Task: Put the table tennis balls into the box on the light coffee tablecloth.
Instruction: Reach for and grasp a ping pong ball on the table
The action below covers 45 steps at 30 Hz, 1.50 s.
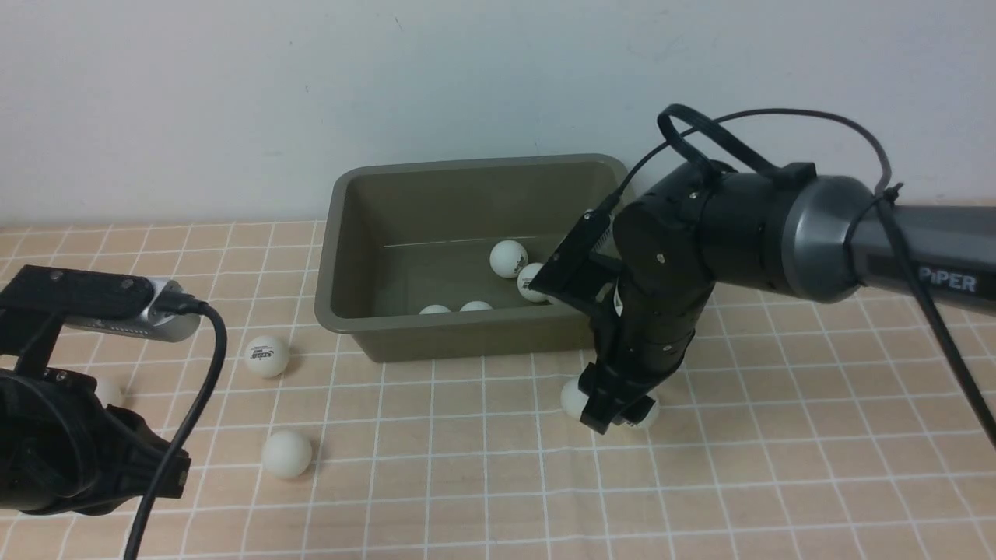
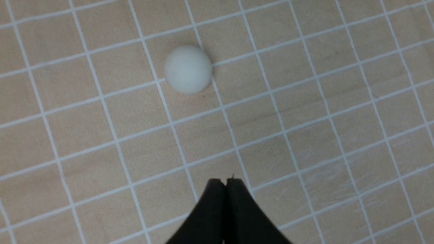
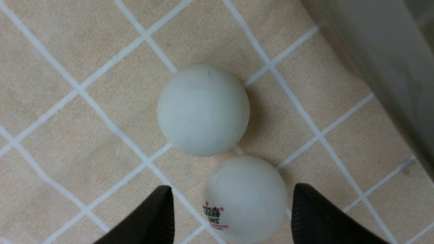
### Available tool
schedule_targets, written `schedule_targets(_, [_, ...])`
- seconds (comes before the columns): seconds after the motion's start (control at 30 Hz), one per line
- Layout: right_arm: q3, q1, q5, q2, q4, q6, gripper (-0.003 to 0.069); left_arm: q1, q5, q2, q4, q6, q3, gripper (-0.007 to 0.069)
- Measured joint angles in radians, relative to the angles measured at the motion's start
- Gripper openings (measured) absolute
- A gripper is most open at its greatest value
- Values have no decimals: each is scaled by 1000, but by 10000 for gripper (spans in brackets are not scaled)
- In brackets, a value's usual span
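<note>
My right gripper (image 3: 234, 211) is down at the tablecloth (image 1: 778, 467) just in front of the box (image 1: 467, 342). Its jaws are spread on either side of the logo ball (image 3: 244, 198), with a strip of cloth showing between the ball and each finger, so nothing is gripped. Only my right wrist camera shows this; from the front, my own wrist hides most of that ball. A plain ball (image 3: 203, 110) lies just beside it.

My left gripper (image 2: 225, 183) is clenched on nothing above the cloth. Its camera sees a lone ball (image 2: 188, 69) ahead of the tips and well apart from them. I cannot tell which of the balls seen from the front this one is.

The front view alone looks inside the box. There two balls (image 1: 508, 258) sit together toward the right side, and two more (image 1: 455, 308) sit against the near wall. It also shows loose balls (image 1: 267, 356) on the cloth to the left of the box.
</note>
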<state>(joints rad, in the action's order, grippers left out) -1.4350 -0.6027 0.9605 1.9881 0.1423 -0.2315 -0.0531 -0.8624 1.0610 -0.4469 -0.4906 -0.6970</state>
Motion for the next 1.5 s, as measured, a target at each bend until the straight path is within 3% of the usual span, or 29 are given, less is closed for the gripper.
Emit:
schedule_targets(0.5, [0, 0, 3, 72, 37, 27, 428, 0, 0, 0, 0, 0, 0, -68])
schedule_targets(0.7, [0, 0, 14, 79, 61, 59, 377, 0, 0, 0, 0, 0, 0, -68])
schedule_targets(1.03, [-35, 0, 213, 73, 90, 76, 367, 0, 0, 0, 0, 0, 0, -68])
schedule_targets(1.27, [-251, 0, 263, 53, 173, 172, 367, 0, 5, 0, 0, 0, 0, -68])
schedule_targets(1.5, [-444, 1, 267, 53, 181, 200, 367, 0, 5, 0, 0, 0, 0, -68])
